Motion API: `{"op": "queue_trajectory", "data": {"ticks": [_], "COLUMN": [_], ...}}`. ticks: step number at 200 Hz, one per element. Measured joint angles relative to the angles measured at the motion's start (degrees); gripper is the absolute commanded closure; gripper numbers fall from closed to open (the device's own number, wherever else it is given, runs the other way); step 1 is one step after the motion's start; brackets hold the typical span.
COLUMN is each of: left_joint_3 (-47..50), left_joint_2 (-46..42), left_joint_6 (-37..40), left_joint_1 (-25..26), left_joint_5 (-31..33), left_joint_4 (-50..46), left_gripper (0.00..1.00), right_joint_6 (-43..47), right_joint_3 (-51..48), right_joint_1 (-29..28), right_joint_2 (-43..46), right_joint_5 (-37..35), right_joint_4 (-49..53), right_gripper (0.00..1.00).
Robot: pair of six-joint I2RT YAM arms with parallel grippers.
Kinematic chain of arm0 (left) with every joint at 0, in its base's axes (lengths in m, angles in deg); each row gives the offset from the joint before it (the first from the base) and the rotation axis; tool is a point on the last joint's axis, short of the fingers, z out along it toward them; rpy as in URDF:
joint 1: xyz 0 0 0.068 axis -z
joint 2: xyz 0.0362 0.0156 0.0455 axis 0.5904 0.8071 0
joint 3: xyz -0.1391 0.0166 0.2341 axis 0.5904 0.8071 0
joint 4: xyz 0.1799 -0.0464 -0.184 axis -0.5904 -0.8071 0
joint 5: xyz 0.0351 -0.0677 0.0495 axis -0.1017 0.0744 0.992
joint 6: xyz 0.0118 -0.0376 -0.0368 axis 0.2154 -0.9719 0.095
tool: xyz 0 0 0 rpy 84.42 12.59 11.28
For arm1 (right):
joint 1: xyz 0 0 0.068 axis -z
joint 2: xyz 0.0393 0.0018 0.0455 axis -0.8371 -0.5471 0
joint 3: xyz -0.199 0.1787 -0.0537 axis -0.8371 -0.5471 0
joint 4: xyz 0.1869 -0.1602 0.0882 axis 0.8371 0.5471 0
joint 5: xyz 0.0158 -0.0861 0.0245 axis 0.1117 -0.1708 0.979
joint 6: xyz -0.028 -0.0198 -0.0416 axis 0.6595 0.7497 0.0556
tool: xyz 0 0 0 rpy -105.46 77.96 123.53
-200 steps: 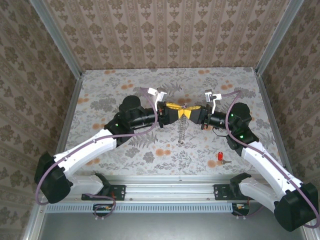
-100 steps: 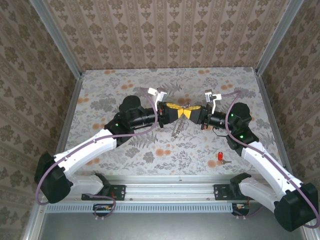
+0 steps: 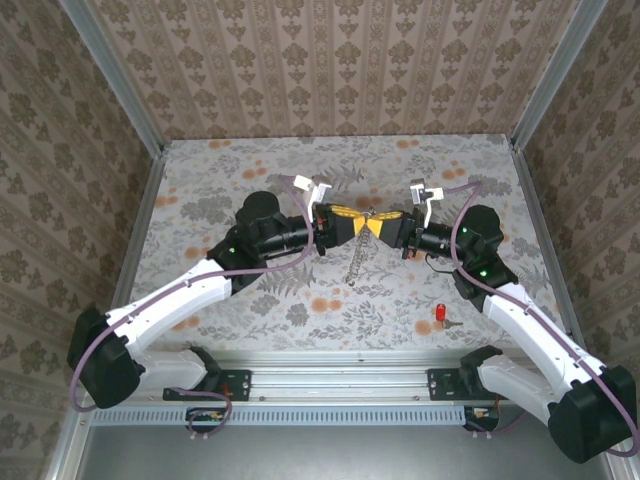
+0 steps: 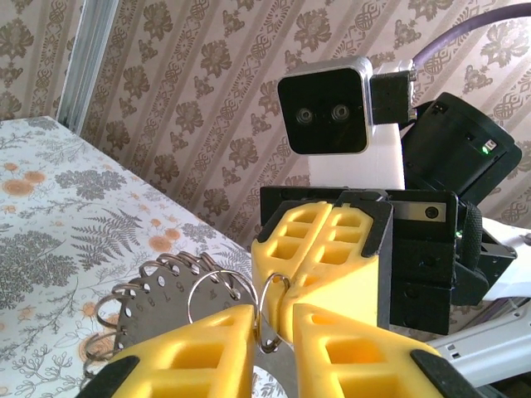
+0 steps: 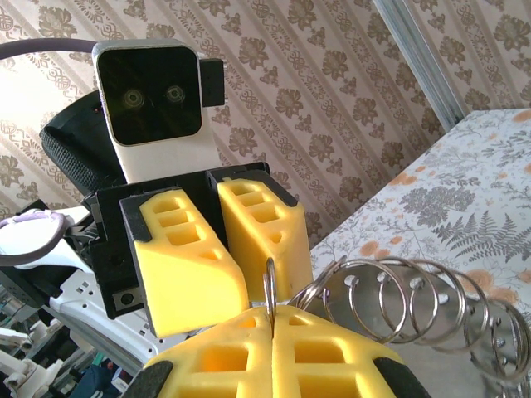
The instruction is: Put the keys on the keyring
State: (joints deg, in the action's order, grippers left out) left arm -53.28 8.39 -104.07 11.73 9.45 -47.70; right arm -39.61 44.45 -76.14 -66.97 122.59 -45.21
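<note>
The keyring [image 3: 368, 217] is a silvery split ring held up between both grippers at mid-table, and its chain of rings [image 3: 356, 262] dangles toward the table. My right gripper [image 5: 271, 319] is shut on the split ring [image 5: 269, 286], which stands edge-on out of its fingertips. My left gripper [image 4: 274, 319] faces it, fingers a narrow gap apart. The ring [image 4: 272, 298] sits in that gap against the left finger. Several larger rings and a perforated metal plate [image 4: 158, 303] hang beside it. The red-headed key [image 3: 441, 313] lies on the table near the right arm, apart from both grippers.
Patterned walls enclose the floral table [image 3: 250, 160] on three sides. The metal rail [image 3: 340, 362] and the arm bases run along the near edge. Both arms [image 3: 200, 285] reach in toward the centre.
My left gripper's fingers have narrowed around the split ring. The dangling chain has swung to the left and back a little. The right gripper has held still.
</note>
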Motion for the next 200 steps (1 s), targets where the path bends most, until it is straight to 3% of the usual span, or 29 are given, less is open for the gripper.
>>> {"op": "queue_trajectory", "data": {"ticks": [128, 148, 179, 200], "left_joint_3": [0.0, 0.0, 0.0, 0.0], "left_joint_2": [1.0, 1.0, 1.0, 1.0], "left_joint_6": [0.0, 0.0, 0.0, 0.3], "left_joint_1": [0.1, 0.1, 0.1, 0.1], "left_joint_5": [-1.4, -1.4, -1.3, -1.1], "left_joint_4": [0.5, 0.5, 0.9, 1.1], "left_gripper": [0.79, 0.81, 0.96, 1.0], "right_joint_6": [0.2, 0.2, 0.2, 0.2], "right_joint_3": [0.0, 0.0, 0.0, 0.0], "right_joint_1": [0.0, 0.0, 0.1, 0.2], "right_joint_2": [0.0, 0.0, 0.2, 0.4], "right_joint_5": [0.0, 0.0, 0.0, -0.1], "right_joint_4": [0.2, 0.2, 0.2, 0.3], "right_gripper": [1.0, 1.0, 1.0, 1.0]}}
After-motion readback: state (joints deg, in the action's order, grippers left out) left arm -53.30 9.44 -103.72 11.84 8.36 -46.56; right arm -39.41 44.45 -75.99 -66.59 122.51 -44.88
